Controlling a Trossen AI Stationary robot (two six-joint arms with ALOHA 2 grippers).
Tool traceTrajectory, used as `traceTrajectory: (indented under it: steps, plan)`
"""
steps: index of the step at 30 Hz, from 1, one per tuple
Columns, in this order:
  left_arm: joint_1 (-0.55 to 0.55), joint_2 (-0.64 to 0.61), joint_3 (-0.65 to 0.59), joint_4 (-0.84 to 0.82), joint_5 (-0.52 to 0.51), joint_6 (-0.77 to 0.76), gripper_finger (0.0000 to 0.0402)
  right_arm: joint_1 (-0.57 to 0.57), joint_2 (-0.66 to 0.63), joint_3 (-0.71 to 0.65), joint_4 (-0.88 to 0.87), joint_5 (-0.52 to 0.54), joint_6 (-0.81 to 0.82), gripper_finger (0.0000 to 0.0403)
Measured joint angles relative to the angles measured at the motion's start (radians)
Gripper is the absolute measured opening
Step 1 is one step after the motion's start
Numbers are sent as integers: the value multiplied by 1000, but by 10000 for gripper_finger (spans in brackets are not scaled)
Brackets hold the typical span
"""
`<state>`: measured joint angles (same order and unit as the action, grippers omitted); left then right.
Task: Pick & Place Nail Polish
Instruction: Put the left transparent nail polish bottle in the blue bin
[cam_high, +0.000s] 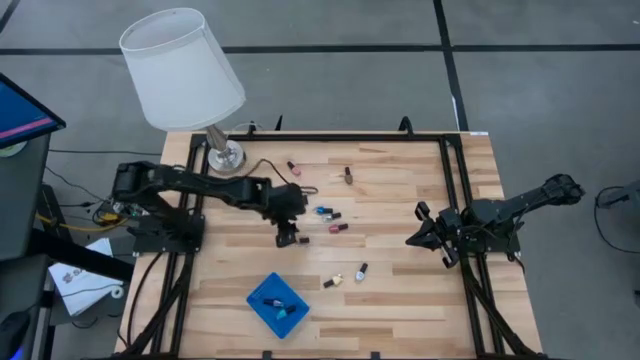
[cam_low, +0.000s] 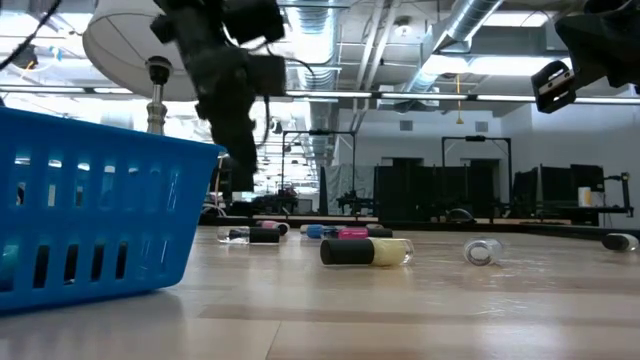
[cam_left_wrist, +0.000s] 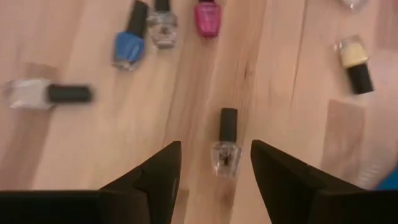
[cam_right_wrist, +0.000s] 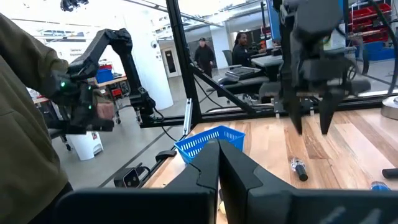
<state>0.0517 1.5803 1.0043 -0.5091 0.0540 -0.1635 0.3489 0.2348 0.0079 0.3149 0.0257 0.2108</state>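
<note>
Several tiny nail polish bottles with dark caps lie on their sides on the wooden table (cam_high: 400, 300). A clear one (cam_left_wrist: 226, 148) lies below and between the open fingers of my left gripper (cam_left_wrist: 214, 171), which points down over the table's middle (cam_high: 288, 236) and touches nothing. Past it lie a blue bottle (cam_left_wrist: 129, 42), a second clear one (cam_left_wrist: 163, 25), a pink one (cam_left_wrist: 208, 15), a pale one (cam_left_wrist: 43, 93) and a yellow one (cam_left_wrist: 356, 61). My right gripper (cam_right_wrist: 217, 163) is shut and empty at the table's right (cam_high: 424, 232).
A square blue tray (cam_high: 277, 305) near the front edge holds a few bottles; it fills the low view's left (cam_low: 90, 215). A white-shaded lamp (cam_high: 183, 68) stands at the far left. Two bottles (cam_high: 346, 276) lie right of the tray. People stand beyond the table (cam_right_wrist: 25, 124).
</note>
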Motion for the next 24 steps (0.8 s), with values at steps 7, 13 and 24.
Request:
traceTrajectory:
  steps: [7,13,24]
  plan:
    - [-30,167,79,12,4,39,220,0,0,0,0,0,0,0]
    - [-53,284,135,11,5,54,221,0,0,0,2,0,0,0]
    - [-53,335,140,1,-9,46,167,0,0,0,1,0,0,0]
